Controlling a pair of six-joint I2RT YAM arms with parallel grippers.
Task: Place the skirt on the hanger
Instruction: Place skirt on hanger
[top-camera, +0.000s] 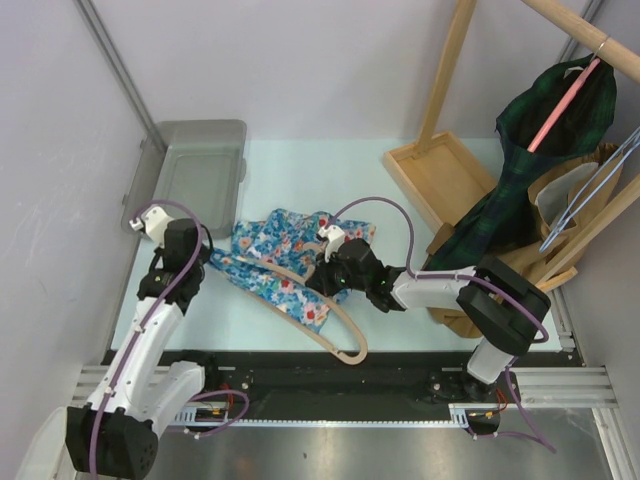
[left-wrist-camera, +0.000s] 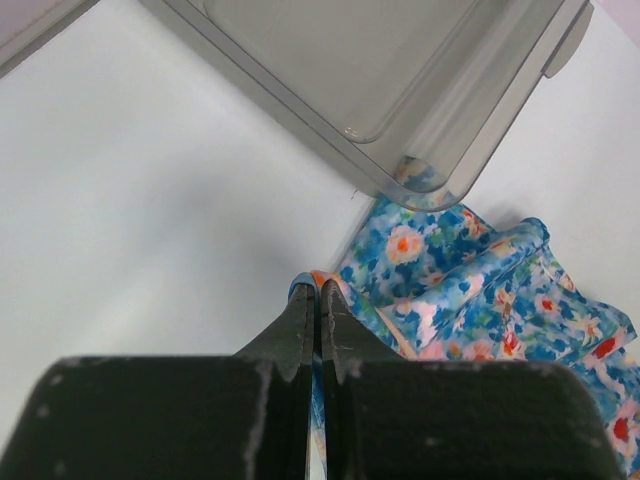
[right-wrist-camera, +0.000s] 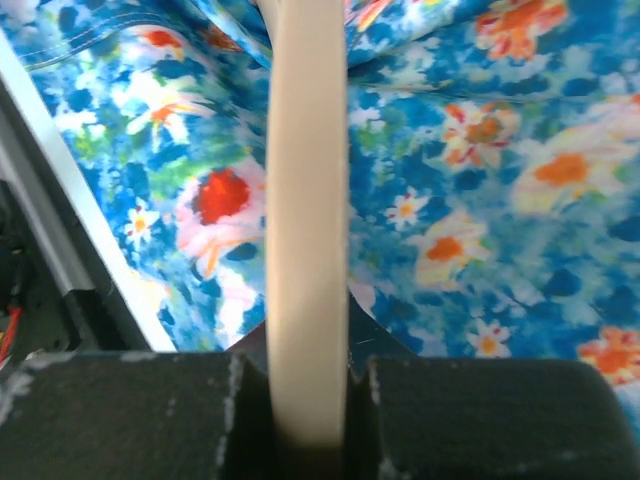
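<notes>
The threading step is judged to be in hand; the skirt (top-camera: 283, 250) is spread on the table (top-camera: 290, 180) between the two arms, with the beige hanger (right-wrist-camera: 307, 200) laid across it; whether its far end is already inside the waistband cannot be told. The next move is thought to call for the hanger being slid further into the cloth while the edge is held taut. The left gripper (left-wrist-camera: 318, 292) is pinched closed on the skirt's edge, near the grey bin (left-wrist-camera: 400, 90); the right gripper (right-wrist-camera: 307, 365) is clamped around the hanger's bar.
</notes>
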